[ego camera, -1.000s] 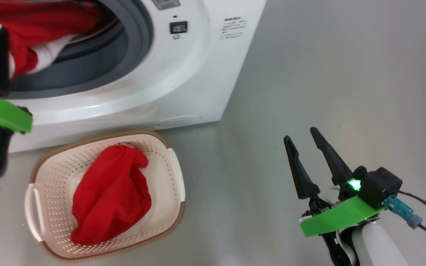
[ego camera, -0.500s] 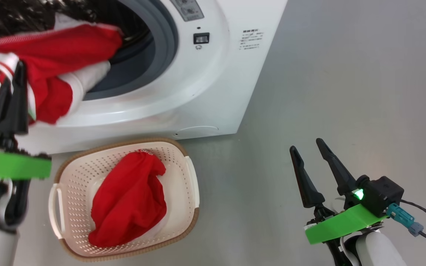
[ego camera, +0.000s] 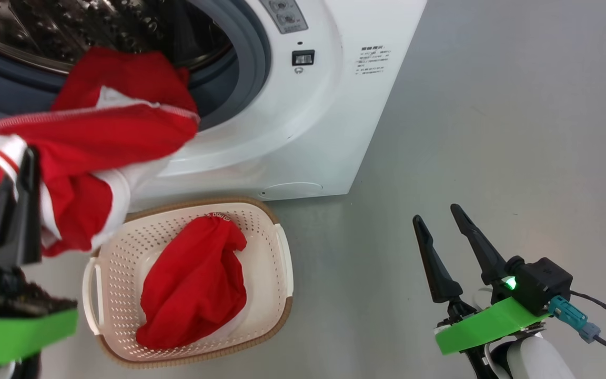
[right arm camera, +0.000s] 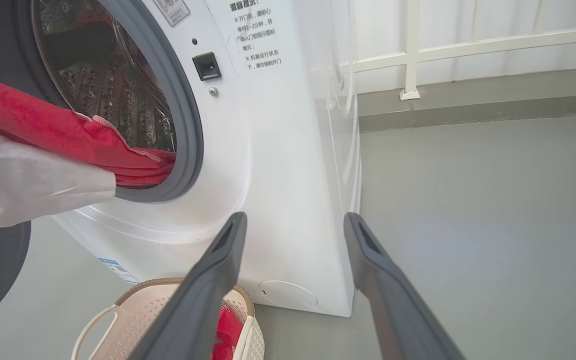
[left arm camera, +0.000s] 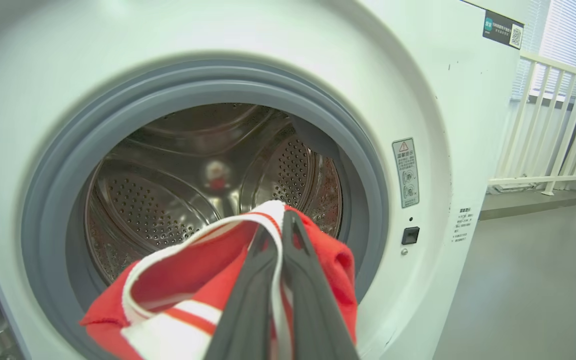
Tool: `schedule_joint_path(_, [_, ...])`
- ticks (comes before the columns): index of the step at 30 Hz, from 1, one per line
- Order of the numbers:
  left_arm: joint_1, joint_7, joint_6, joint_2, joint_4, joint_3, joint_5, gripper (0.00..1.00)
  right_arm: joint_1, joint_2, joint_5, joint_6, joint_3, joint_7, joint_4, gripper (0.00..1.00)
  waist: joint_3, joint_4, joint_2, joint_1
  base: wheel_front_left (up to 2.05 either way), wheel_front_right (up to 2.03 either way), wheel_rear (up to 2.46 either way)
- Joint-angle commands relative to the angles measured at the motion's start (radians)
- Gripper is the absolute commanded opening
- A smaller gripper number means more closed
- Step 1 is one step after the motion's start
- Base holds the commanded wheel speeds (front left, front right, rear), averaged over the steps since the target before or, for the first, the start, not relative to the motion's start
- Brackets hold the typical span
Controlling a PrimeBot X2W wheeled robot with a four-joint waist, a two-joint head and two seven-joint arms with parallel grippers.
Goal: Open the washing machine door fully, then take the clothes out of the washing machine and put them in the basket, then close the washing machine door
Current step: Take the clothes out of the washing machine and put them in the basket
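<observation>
Left claw (ego camera: 19, 168) is pinched shut on a bright red soft cloth with white striped edges (ego camera: 119, 126). One second ago most of this striped cloth was inside the big white washing machine (ego camera: 329, 105). Now nearly all of it hangs outside, with just its tail on the grey rubber ring (right arm camera: 188, 125). The shiny steel drum (left arm camera: 168, 190) looks bare behind it, so this may be the last one. The small cream plastic basket (ego camera: 124, 247) sits below and a bit to the right, with a plain red cloth (ego camera: 192, 284) inside. Next, I think, carry it over and let go. Right claw (ego camera: 435, 213) waits, fingers apart, holding nothing.
</observation>
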Motion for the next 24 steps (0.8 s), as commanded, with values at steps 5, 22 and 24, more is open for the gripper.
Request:
schedule_joint_path(5, [0.076,-0.004,0.007,0.002,-0.039,0.021,-0.006,0.0,0.001,0.006,-0.002,0.002,0.026,-0.005,-0.023,1.0,0.014,0.001,-0.0001,0.0,0.0,0.0,0.0])
schedule_joint_path(22, [-0.077,-0.008,-0.003,-0.036,0.552,-0.243,-0.047,0.0,-0.035,0.006,0.001,0.002,0.047,-0.005,-0.028,1.0,0.081,-0.028,-0.0001,0.0,0.0,0.0,0.0])
schedule_joint_path(24, [-0.109,-0.008,-0.003,-0.039,0.608,-0.272,-0.057,0.0,-0.038,0.006,0.003,0.002,0.049,-0.005,-0.031,1.0,0.09,-0.033,-0.0001,0.0,0.0,0.0,0.0])
